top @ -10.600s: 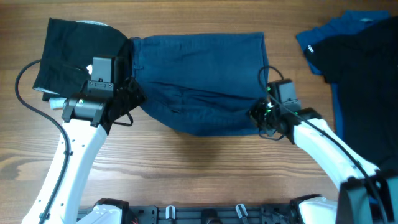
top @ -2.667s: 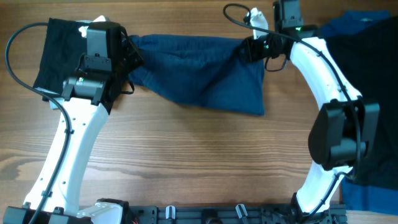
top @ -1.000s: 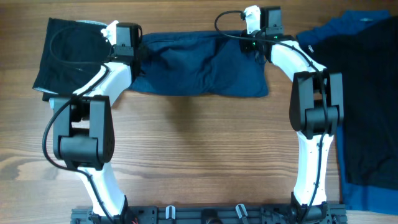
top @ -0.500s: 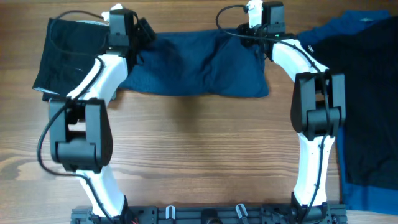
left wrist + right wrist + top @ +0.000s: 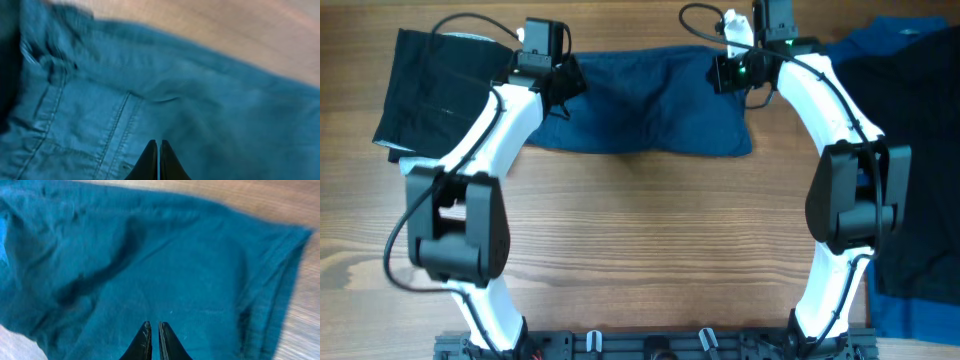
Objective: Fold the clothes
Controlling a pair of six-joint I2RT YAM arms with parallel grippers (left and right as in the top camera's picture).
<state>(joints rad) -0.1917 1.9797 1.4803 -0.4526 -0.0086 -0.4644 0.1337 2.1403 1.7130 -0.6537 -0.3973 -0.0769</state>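
Overhead: the navy garment (image 5: 650, 100) lies as a folded band across the upper middle of the wooden table (image 5: 640, 230). Its long axis runs left to right, parallel to the top edge of the frame. The right end is cut fairly square near the upper right of centre. The left end narrows and points toward the black garment (image 5: 430, 85), which lies flat in the upper left corner. A second black garment (image 5: 910, 130) fills the right edge of the frame and rests on a brighter blue garment (image 5: 880, 40), which shows at the upper right and again at the lower right corner. No lettering or tag can be read on any piece. The left wrist view is blurred and gives only double-stitched seams and a small loop-like tab on the navy cloth. The left gripper (image 5: 563, 85) sits over the left end of the navy band. In its wrist view the fingers (image 5: 149, 159) meet tip to tip with nothing pinched between them, so it is closed and empty. The right gripper (image 5: 730, 72) sits over the upper right corner of the band. Its fingers (image 5: 142, 341) are drawn together with only a hairline gap and no cloth between them, so it too is closed and empty. The right wrist view shows rumpled navy cloth below, with a hemmed edge on the right side of the frame and bare wood beyond it.
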